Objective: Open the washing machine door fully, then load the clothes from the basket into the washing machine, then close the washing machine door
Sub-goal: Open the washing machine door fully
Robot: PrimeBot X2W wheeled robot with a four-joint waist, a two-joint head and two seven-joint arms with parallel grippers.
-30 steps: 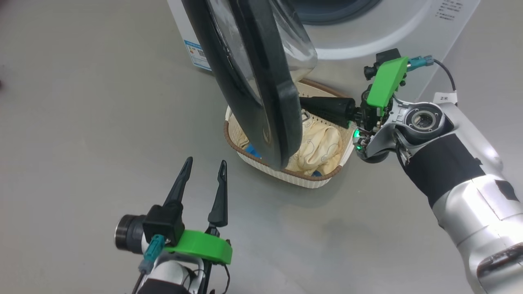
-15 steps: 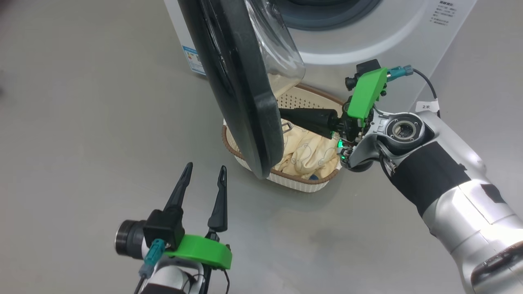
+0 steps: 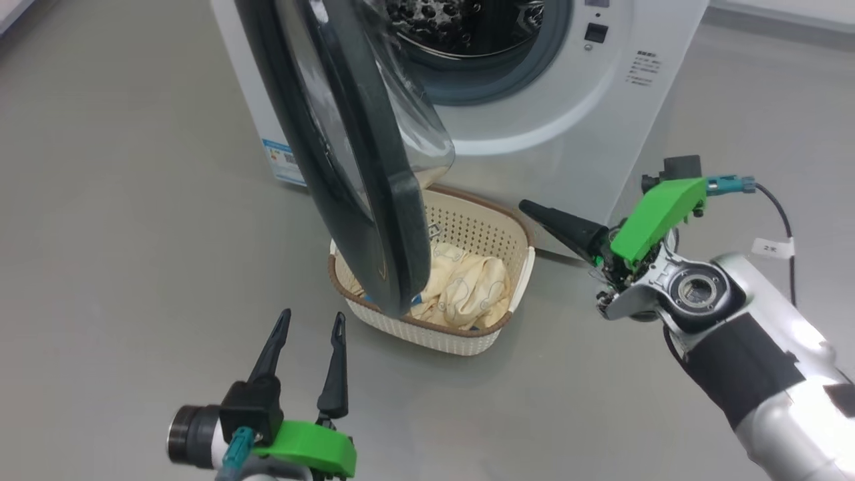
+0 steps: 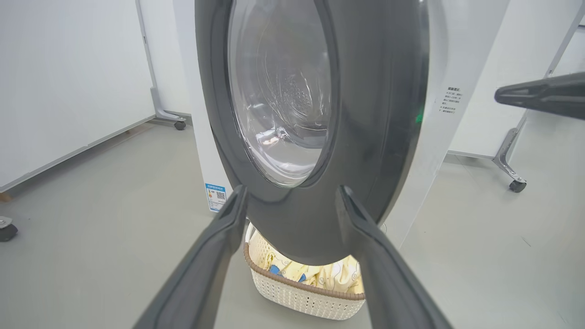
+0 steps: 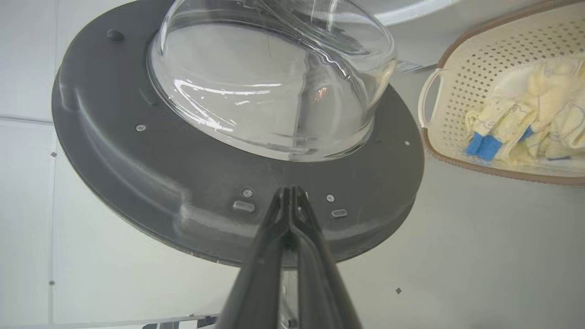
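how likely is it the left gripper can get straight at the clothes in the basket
Probably not head-on: the washing machine door hangs over the left side of the basket, between the open left gripper and the clothes. The basket's right side lies uncovered.

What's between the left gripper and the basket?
Bare floor from the left gripper to the basket, in the head view; the door overhangs the basket's near corner.

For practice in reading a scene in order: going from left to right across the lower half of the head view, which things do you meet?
Left gripper, fingers apart → basket of clothes → right gripper, fingers shut.
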